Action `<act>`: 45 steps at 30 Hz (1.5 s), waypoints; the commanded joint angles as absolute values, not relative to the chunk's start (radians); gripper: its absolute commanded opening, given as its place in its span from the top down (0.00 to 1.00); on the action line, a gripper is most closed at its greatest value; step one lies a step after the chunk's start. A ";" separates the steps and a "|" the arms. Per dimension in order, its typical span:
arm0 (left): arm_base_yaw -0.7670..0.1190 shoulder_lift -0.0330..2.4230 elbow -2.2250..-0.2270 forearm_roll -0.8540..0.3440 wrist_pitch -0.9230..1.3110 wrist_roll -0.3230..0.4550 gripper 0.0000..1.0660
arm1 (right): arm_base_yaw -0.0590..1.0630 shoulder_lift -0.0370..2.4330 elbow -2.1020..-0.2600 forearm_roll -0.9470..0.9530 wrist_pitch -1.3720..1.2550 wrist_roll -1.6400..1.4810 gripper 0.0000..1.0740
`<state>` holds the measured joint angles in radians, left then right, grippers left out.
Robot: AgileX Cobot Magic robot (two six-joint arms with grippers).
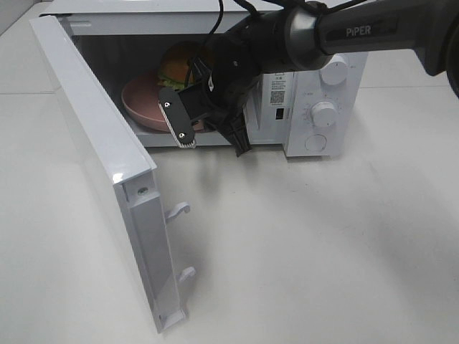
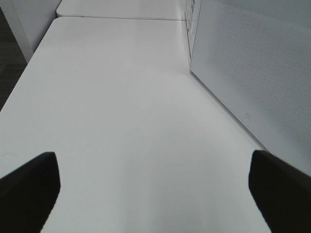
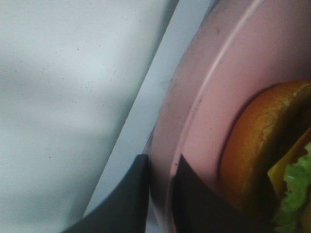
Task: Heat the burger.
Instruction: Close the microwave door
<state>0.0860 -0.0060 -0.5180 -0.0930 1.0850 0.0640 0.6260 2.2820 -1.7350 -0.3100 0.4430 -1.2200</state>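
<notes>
The burger [image 1: 176, 67] sits on a round pink plate [image 1: 138, 102] inside the open microwave [image 1: 324, 79]. My right gripper [image 1: 208, 131] reaches into the opening at the plate's near rim. The right wrist view shows its two dark fingers [image 3: 129, 199] on either side of the pink plate's rim [image 3: 206, 97], which fills the narrow gap between them, with the burger [image 3: 252, 145] just beyond. My left gripper [image 2: 155, 194] hangs wide open over the bare white table [image 2: 121, 97], holding nothing. It does not appear in the exterior high view.
The microwave door [image 1: 93, 143] stands swung out towards the front left, its latch hooks [image 1: 178, 211] sticking out. Its perforated panel [image 2: 252, 73] stands beside my left gripper. Two knobs [image 1: 324, 113] are on the microwave's right panel. White table [image 1: 323, 244] surrounds it.
</notes>
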 commanded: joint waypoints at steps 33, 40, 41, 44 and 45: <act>0.080 -0.020 -0.517 -0.092 1.069 0.063 0.08 | 0.635 2.084 -1.496 -0.311 0.336 -1.033 0.26; 0.080 -0.020 -0.517 -0.092 1.069 0.063 0.08 | 0.635 1.987 -1.374 -0.311 0.326 -1.026 0.28; 0.080 -0.020 -0.517 -0.092 1.069 0.063 0.08 | 0.635 1.970 -1.354 -0.311 0.326 -1.022 0.28; 0.080 -0.020 -0.517 -0.092 1.069 0.063 0.08 | 0.635 1.926 -1.300 -0.309 0.325 -0.966 0.29; 0.080 -0.020 -0.517 -0.092 1.069 0.063 0.08 | 0.635 1.926 -1.300 -0.309 0.325 -0.966 0.29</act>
